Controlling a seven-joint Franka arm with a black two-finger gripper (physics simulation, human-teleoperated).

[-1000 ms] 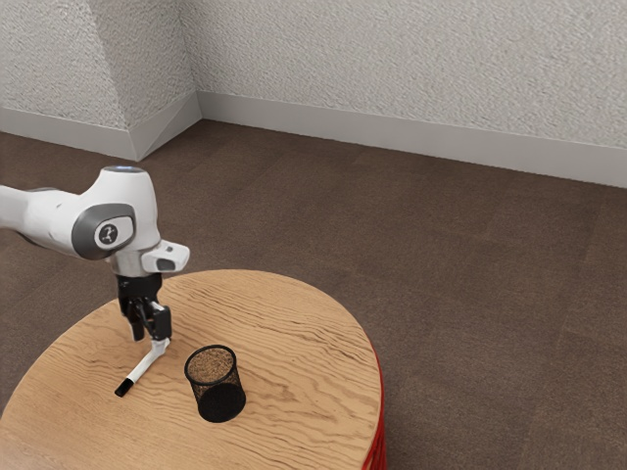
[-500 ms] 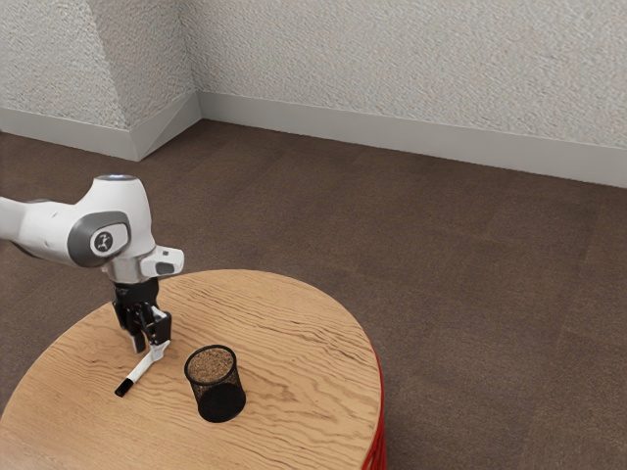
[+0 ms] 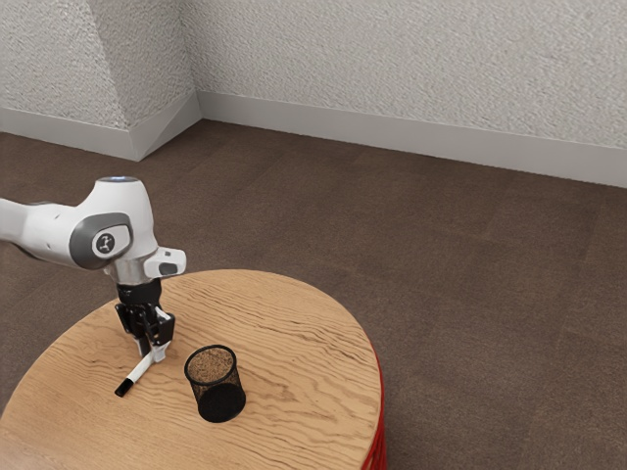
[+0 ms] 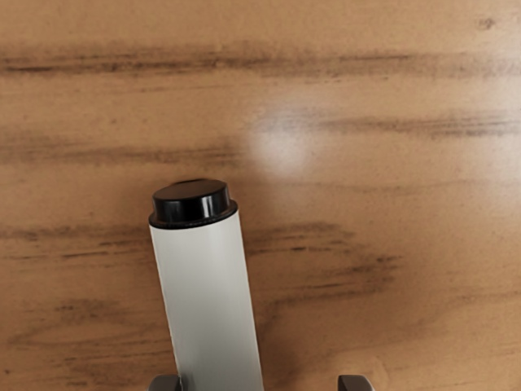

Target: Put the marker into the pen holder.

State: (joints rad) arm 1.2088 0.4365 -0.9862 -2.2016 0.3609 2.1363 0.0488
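White and black, one marker [image 3: 138, 371] lies with one end between two wide-set fingers [image 3: 166, 329], near one pen holder [image 3: 217, 394].

wrist view: marker [image 4: 210, 301] cut off at lower edge | exterior view: arm [image 3: 49, 227], table [image 3: 294, 323] cropped by edges

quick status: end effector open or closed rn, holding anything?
End effector: open, holding nothing; marker lies between the fingers, with a visible gap to one of them.
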